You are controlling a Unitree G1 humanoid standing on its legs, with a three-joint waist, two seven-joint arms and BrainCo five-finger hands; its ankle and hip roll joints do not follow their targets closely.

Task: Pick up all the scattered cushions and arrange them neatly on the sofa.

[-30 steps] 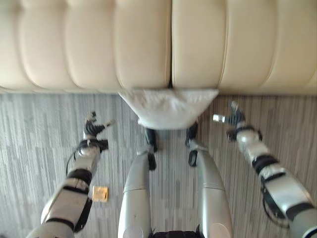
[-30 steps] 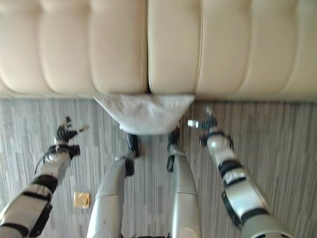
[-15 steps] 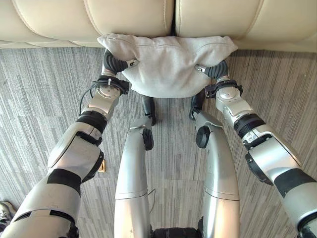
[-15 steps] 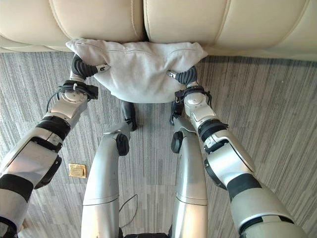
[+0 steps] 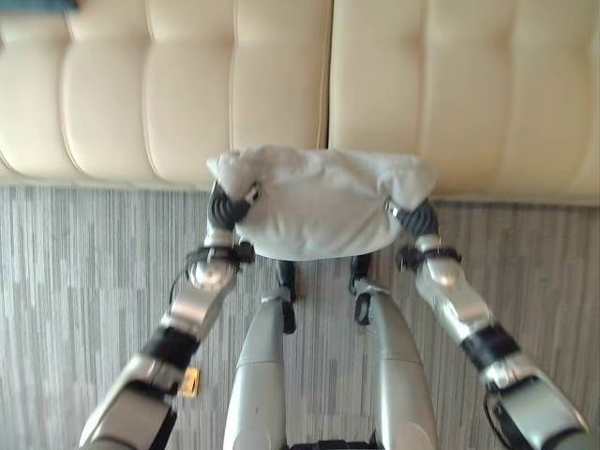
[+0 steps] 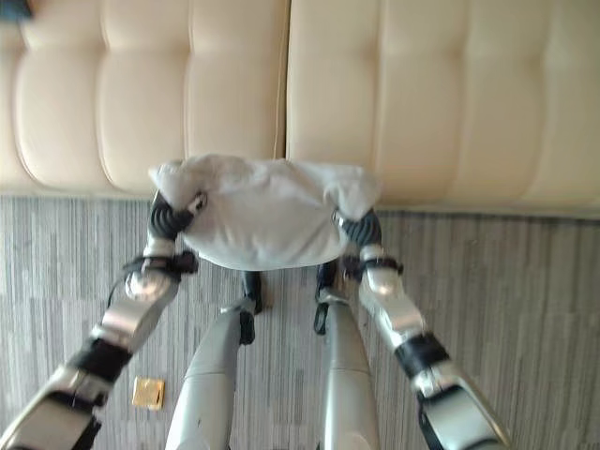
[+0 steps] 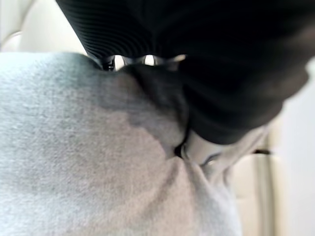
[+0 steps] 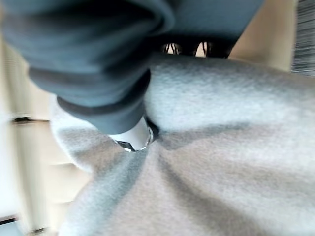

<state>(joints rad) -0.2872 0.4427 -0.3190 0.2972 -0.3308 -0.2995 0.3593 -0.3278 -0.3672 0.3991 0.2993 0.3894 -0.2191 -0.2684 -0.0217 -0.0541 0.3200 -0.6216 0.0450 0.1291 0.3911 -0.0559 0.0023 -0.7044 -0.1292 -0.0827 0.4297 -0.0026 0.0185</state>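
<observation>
A light grey cushion (image 5: 319,211) hangs between my two hands in front of the cream sofa (image 5: 187,94), its upper edge level with the seat's front. My left hand (image 5: 225,208) grips its left end and my right hand (image 5: 419,220) its right end. In the left wrist view the thumb (image 7: 199,150) digs into the grey cloth (image 7: 74,162). The right wrist view has the thumb (image 8: 130,135) pinching a fold of the cushion (image 8: 221,147) in the same way. The fingers of both hands are partly hidden behind the cloth.
The sofa's tufted cream seat (image 6: 422,94) spans the whole far side, with a seam (image 5: 328,84) between two sections just behind the cushion. Grey striped carpet (image 5: 75,281) lies below. A small yellow square thing (image 5: 190,382) lies on the floor by my left arm.
Both hands, apart and free of the cushion a second ago, closed on its two ends and have raised it off the floor up to the sofa's front. The camera has tilted as well.
</observation>
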